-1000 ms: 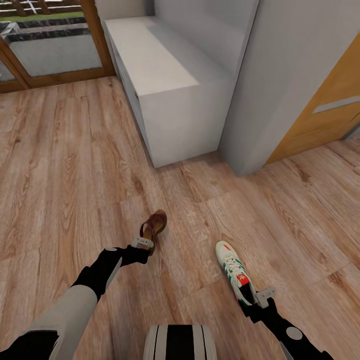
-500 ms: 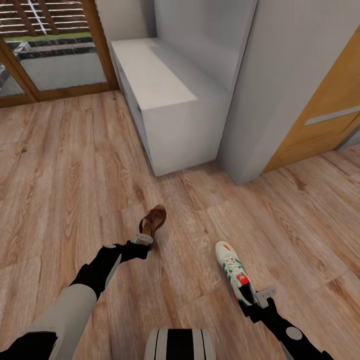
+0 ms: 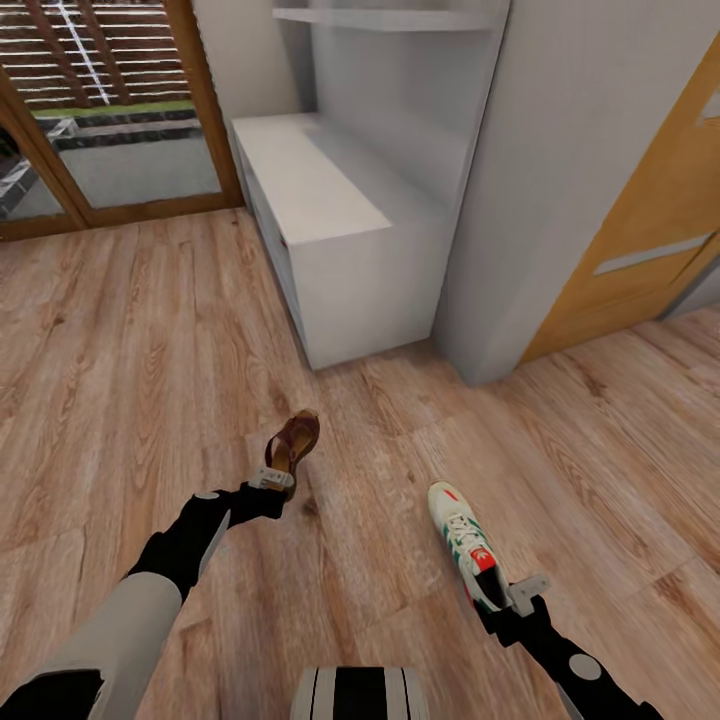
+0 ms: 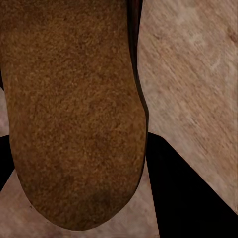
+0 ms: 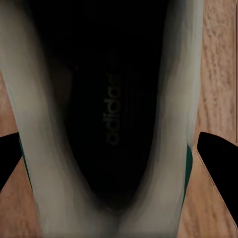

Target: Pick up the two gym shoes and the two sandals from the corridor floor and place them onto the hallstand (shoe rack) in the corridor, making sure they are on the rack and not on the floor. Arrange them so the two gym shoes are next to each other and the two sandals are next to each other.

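My left gripper is shut on the heel of a brown sandal, held over the corridor floor. Up close in the left wrist view, the sandal's tan insole runs between the dark fingers. A white gym shoe with green stripes and a red tongue patch hangs from my right gripper, which is shut on its heel. The right wrist view looks into the shoe's dark opening. The light-grey hallstand stands ahead against the wall, its flat top bare.
A grey wall panel rises right of the hallstand, with a wooden door beyond it. A glazed wooden door stands at the far left. A grey shelf hangs above the hallstand. Open plank floor lies between me and the rack.
The head view has tilted up, bringing the wall shelf into sight. My left gripper has shifted slightly left with the sandal. The right arm holds the gym shoe as before.
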You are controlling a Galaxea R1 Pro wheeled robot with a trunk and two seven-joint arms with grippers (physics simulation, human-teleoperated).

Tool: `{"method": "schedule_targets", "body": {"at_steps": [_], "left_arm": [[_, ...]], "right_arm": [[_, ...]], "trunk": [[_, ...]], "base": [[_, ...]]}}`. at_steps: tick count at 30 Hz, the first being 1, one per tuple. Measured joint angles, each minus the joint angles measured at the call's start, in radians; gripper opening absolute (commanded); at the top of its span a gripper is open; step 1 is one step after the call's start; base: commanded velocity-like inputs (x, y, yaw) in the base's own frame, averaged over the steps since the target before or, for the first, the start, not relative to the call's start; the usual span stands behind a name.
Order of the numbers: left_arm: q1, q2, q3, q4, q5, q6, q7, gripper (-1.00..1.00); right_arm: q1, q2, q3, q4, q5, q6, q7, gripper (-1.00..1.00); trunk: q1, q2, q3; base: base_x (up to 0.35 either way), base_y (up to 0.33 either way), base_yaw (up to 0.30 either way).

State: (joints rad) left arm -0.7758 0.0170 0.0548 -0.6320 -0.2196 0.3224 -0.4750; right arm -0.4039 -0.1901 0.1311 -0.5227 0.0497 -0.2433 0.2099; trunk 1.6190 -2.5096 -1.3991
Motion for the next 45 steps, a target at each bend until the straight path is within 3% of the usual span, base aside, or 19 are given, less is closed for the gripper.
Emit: {"method": "schedule_targets", "body": {"at_steps": [4, 9, 16, 20, 25, 31, 32, 33, 36, 38, 45], "left_arm": [[0.030, 0.019, 0.003, 0.000, 0.003, -0.021, 0.004, -1.00], [0.074, 0.040, 0.016, 0.011, -0.001, -0.110, 0.013, -1.00], [0.159, 0.049, 0.122, 0.014, -0.002, -0.196, 0.014, -1.00], [0.218, 0.051, 0.176, 0.014, -0.001, -0.293, 0.014, -1.00], [0.303, 0.050, 0.230, 0.012, 0.001, -0.386, 0.025, -1.00], [0.392, 0.050, 0.303, 0.015, 0.003, -0.491, 0.070, -1.00], [0.429, 0.048, 0.363, 0.038, 0.012, -0.538, 0.104, -1.00], [0.455, 0.048, 0.381, 0.058, 0.000, -0.556, 0.117, -1.00], [0.465, 0.047, 0.423, 0.125, 0.004, -0.616, 0.153, -1.00], [0.476, 0.048, 0.437, 0.170, 0.002, -0.665, 0.183, -1.00], [0.518, 0.045, 0.439, 0.208, -0.002, -0.731, 0.204, -1.00]], "right_arm": [[0.000, 0.000, 0.000, 0.001, 0.000, 0.000, 0.000, -1.00], [0.000, 0.001, 0.000, 0.006, -0.001, 0.000, -0.001, -1.00], [0.001, 0.001, 0.000, 0.013, 0.000, 0.000, -0.003, -1.00], [0.001, -0.001, 0.000, 0.030, 0.000, -0.001, -0.003, -1.00], [0.001, 0.001, 0.001, 0.126, -0.008, -0.017, -0.015, -1.00], [0.001, 0.003, -0.003, 0.260, -0.063, -0.157, -0.034, -1.00], [0.001, 0.001, -0.016, 0.324, -0.133, -0.211, -0.038, -1.00], [0.001, 0.002, -0.007, 0.343, -0.153, -0.224, -0.039, -1.00], [0.001, 0.004, -0.005, 0.393, -0.190, -0.272, -0.039, -1.00], [0.001, 0.013, -0.002, 0.435, -0.198, -0.323, -0.040, -1.00], [0.002, 0.043, -0.002, 0.477, -0.201, -0.360, -0.039, -1.00]], "trunk": [[-0.002, 0.001, 0.020], [-0.004, 0.002, 0.046], [-0.007, 0.004, 0.084], [-0.009, 0.005, 0.106], [-0.011, 0.006, 0.133], [-0.014, 0.007, 0.166], [-0.014, 0.007, 0.171], [-0.015, 0.008, 0.176], [-0.016, 0.008, 0.193], [-0.017, 0.009, 0.204], [-0.030, 0.031, 0.240]], "base": [[0.000, 0.000, 0.000], [0.000, 0.000, 0.000], [0.000, 0.000, 0.000], [0.000, 0.000, 0.000], [0.000, 0.000, 0.000], [0.000, 0.000, 0.000], [0.000, 0.000, 0.000], [0.000, 0.000, 0.000], [0.000, 0.000, 0.000], [0.000, 0.000, 0.000], [0.000, 0.000, 0.000]]}}
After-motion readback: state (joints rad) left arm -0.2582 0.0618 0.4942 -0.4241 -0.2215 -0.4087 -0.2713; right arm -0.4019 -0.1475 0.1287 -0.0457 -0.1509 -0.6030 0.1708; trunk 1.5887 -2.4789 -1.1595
